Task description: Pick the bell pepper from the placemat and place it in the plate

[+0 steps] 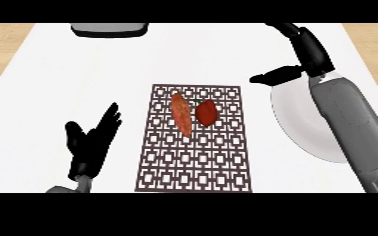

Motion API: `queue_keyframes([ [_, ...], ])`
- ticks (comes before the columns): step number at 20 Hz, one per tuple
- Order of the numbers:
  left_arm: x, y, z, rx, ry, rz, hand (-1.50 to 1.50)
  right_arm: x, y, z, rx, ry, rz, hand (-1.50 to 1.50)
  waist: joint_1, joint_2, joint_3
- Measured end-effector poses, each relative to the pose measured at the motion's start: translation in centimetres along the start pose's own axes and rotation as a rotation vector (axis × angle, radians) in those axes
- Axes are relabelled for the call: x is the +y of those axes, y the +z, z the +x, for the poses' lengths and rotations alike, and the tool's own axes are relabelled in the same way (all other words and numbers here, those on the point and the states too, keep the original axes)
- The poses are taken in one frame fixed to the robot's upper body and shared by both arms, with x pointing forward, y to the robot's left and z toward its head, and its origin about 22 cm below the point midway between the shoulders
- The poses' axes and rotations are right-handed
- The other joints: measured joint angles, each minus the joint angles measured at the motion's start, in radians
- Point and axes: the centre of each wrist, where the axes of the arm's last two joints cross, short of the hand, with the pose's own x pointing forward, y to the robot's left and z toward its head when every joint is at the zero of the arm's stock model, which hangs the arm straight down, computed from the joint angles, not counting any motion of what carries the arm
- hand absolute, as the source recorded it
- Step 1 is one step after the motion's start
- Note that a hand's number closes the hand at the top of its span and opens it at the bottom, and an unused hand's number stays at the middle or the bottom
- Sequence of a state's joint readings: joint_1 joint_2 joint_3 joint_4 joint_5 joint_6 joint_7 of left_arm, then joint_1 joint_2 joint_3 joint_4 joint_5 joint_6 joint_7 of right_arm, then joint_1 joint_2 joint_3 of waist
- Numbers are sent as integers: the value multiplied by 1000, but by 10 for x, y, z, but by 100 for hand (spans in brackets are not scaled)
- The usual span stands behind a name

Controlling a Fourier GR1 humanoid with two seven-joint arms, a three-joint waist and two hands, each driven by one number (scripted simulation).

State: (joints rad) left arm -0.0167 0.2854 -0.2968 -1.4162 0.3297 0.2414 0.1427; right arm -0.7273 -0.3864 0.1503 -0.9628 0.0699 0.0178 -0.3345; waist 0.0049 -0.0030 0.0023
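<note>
Bell pepper (207,112) lies on placemat (196,138), just right of orange vegetable (181,114); plate (299,122) at 3 o'clock under right hand (308,50), fingers relaxed; left hand (92,142) spread, empty

Surface (88,80) noted as smooth, matt white. Placemat (196,150) seen as dark openwork lattice. Plate (295,120) smooth, pale, faintly glossy. Bell pepper (206,112) glossy red.

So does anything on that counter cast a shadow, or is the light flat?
Head view: the light is flat and even. The bell pepper and the orange vegetable cast no clear shadow on the placemat. The white plate barely stands out from the pale counter. No glare.
</note>
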Motion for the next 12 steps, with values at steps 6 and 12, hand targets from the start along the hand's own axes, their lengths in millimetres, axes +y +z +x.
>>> queue_keyframes([
  [6,8,4,1,7,0,-2,0,2,-14,29,96,201,278,-150,-4,-4,-2],
  [12,5,2,-2,-6,-4,8,0,38,-18,61,170,331,405,-150,-8,-4,-1],
])
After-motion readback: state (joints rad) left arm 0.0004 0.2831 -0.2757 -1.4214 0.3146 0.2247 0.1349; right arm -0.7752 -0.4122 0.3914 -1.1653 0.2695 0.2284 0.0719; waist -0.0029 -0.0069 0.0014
